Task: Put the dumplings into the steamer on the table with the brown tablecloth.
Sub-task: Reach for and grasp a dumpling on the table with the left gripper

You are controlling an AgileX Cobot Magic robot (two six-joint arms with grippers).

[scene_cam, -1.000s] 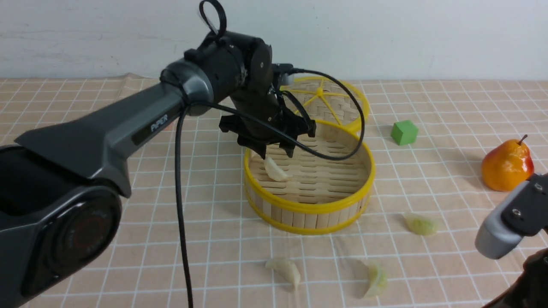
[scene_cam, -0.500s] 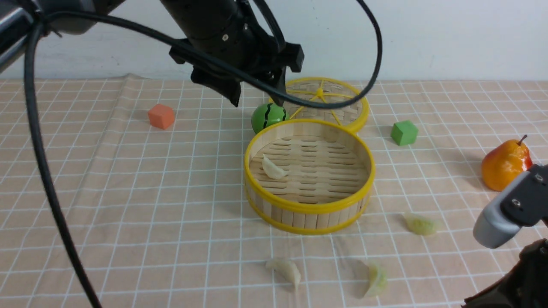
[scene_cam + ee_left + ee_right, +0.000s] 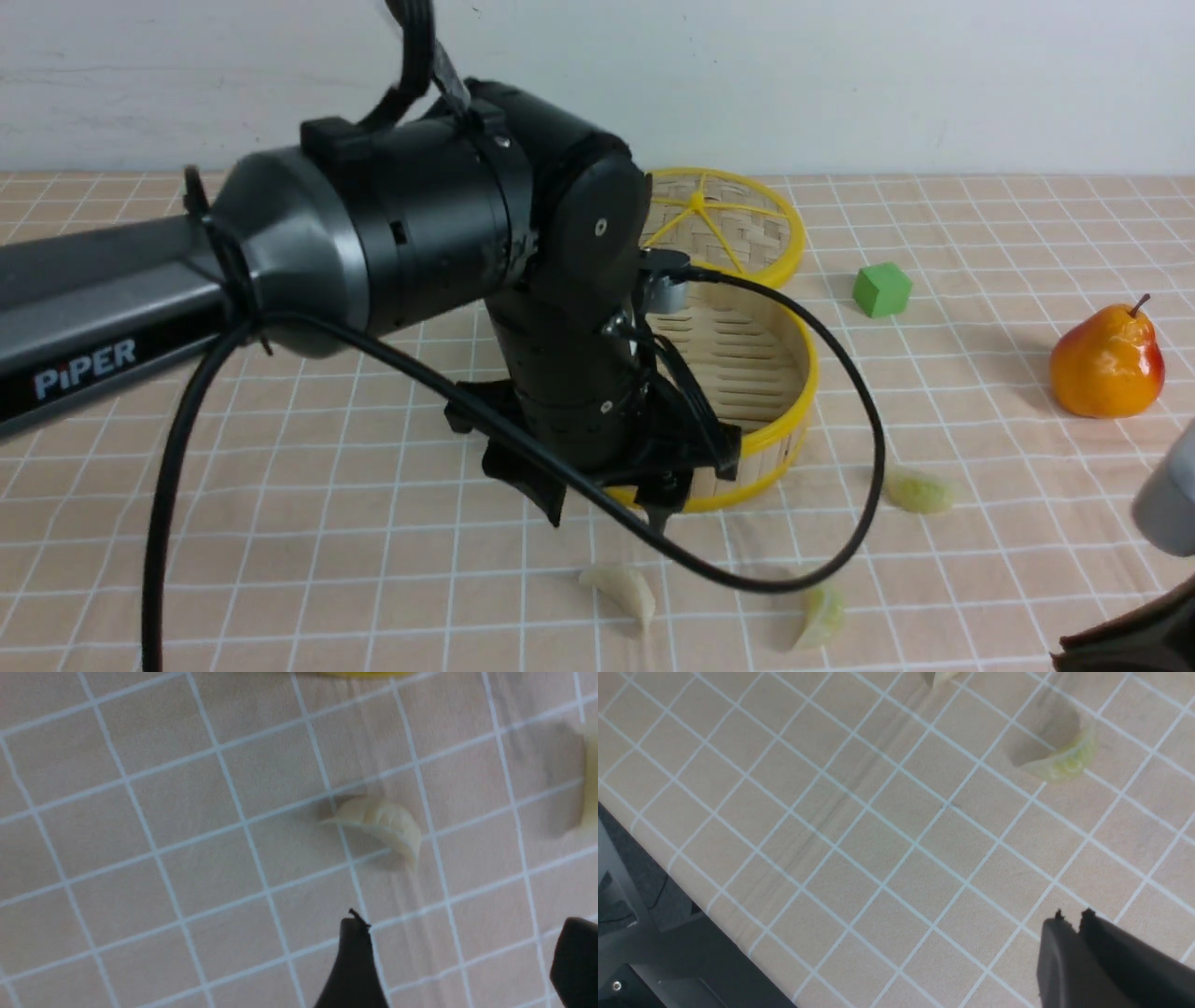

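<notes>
- The black left arm [image 3: 420, 252] is reaching across the bench, which is draped in a light brown-peach tablecloth [image 3: 280, 448] with a thin white grid. The left jaws are pointing down just in front of the steamer, spread wide apart and gripping nothing.
- Below and slightly in front of those jaws, a creamy white pleated crescent dumpling [image 3: 621, 590] is lying on the cloth, untouched. In the left wrist view its fine folds are showing along the curved back.
- The round, shallow bamboo-slat steamer [image 3: 810, 373] with yellow rims is standing mid-bench. The arm is covering its left half, so only the right part of the slatted floor is showing.
- Just behind it, a flat woven lid [image 3: 738, 224] with yellow spokes is lying on the cloth.
- Near the front edge, to the right of the white one, a pale green dumpling [image 3: 822, 616] is resting on the cloth, translucent and softly ridged.
- A small green cube [image 3: 881, 288] is sitting to the right of the lid.
- A second pale green dumpling [image 3: 920, 490] is lying near the steamer's front right side, apart from it.
- An orange-red toy pear [image 3: 1106, 359] is standing upright near the right edge.
- The grey right arm [image 3: 1167, 495] is showing at the far right. In its wrist view the right jaws are hanging over the cloth, nearly pressed together with only a thin slit between them, and holding nothing.
</notes>
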